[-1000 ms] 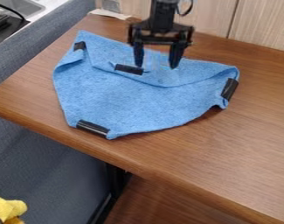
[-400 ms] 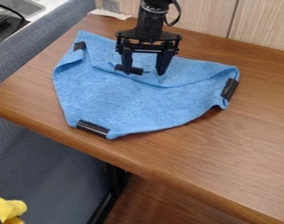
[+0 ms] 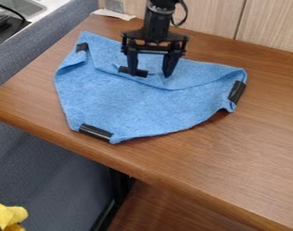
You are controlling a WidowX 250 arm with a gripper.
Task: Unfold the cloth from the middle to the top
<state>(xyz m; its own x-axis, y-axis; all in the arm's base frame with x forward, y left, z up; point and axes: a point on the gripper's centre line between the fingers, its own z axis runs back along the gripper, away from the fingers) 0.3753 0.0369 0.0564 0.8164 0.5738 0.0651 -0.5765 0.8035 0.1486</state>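
Gripper (image 3: 150, 75) is hanging open over the middle of the cloth (image 3: 121, 106), which is lying part-folded on the table (image 3: 239, 153), with grasping seemingly pending and calling for pinching the flap (image 3: 190, 74) and drawing it topward.

- I see one sky-blue, soft fabric cloth (image 3: 112, 101), its surface faintly mottled, lying on the brown wood-grain desk (image 3: 251, 144) before me.
- I find it partly folded: the upper part is turned down over the body as a flap (image 3: 187, 79), its lower edge crossing the cloth in a shallow curve.
- It has four short black strips at its corners: one (image 3: 95, 132) at the bottom, one (image 3: 237, 91) at the right, one (image 3: 82, 47) at the upper left and one (image 3: 133, 71) near the middle, on the folded part.
- I see its outline as uneven, with a rounded lower right edge, small creases in the middle and a slightly raised, bunched right corner.
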